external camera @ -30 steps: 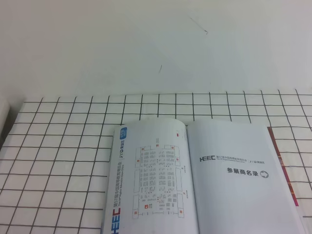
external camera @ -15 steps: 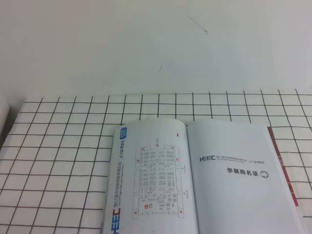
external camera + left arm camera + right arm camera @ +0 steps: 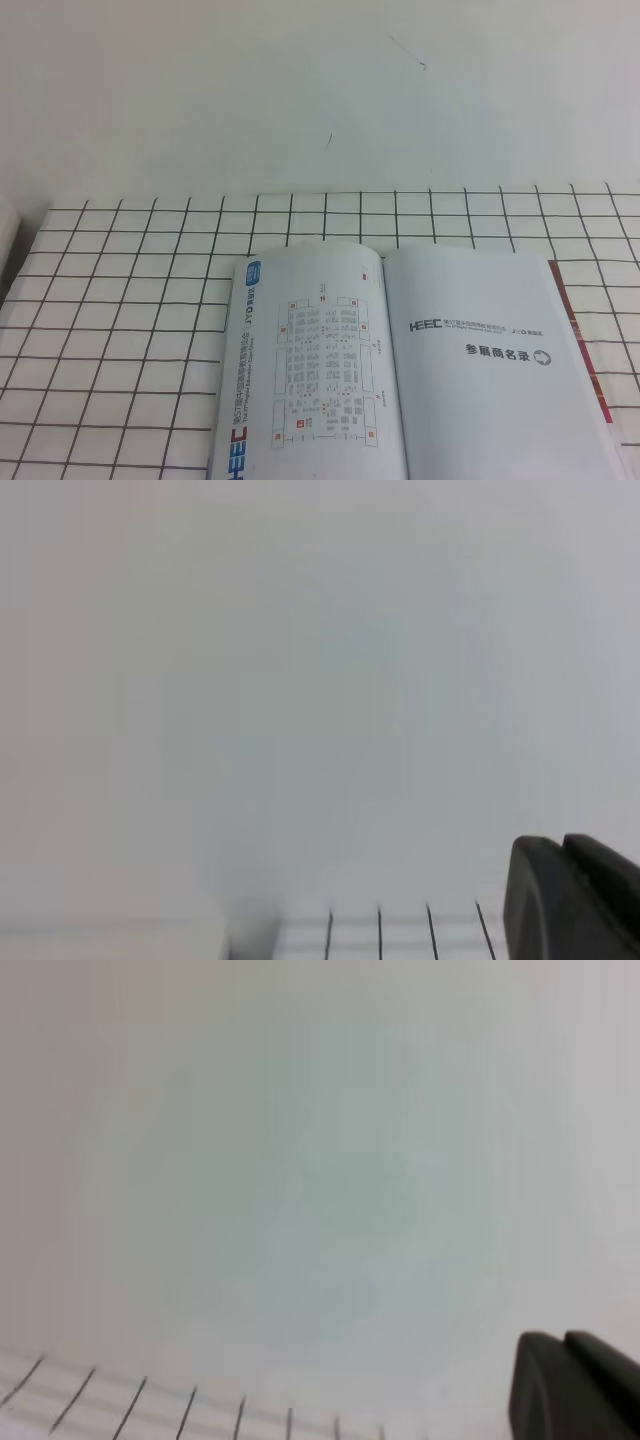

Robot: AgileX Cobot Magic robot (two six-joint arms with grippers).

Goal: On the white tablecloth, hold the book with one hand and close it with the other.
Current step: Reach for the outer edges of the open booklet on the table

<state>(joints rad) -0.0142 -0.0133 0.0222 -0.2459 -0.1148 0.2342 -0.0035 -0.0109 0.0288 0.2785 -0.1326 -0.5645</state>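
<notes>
The book (image 3: pixel 400 360) lies open and flat on the white tablecloth (image 3: pixel 130 300), right of the middle and cut off by the bottom edge. Its left page (image 3: pixel 325 360) shows a floor plan. Its right page (image 3: pixel 480 340) carries the dark "HEEC" print. A red cover edge (image 3: pixel 580 340) shows at the right. Neither gripper shows in the exterior high view. In the left wrist view only one dark finger (image 3: pixel 570 900) shows, above the cloth's grid lines (image 3: pixel 400 930). In the right wrist view one dark finger (image 3: pixel 570 1385) shows above the grid lines (image 3: pixel 150 1405). Both wrist views face the wall.
A plain white wall (image 3: pixel 300 90) with a few small marks rises behind the cloth's far edge. The cloth's left edge (image 3: pixel 25 260) runs down the left side, with a pale surface beyond it.
</notes>
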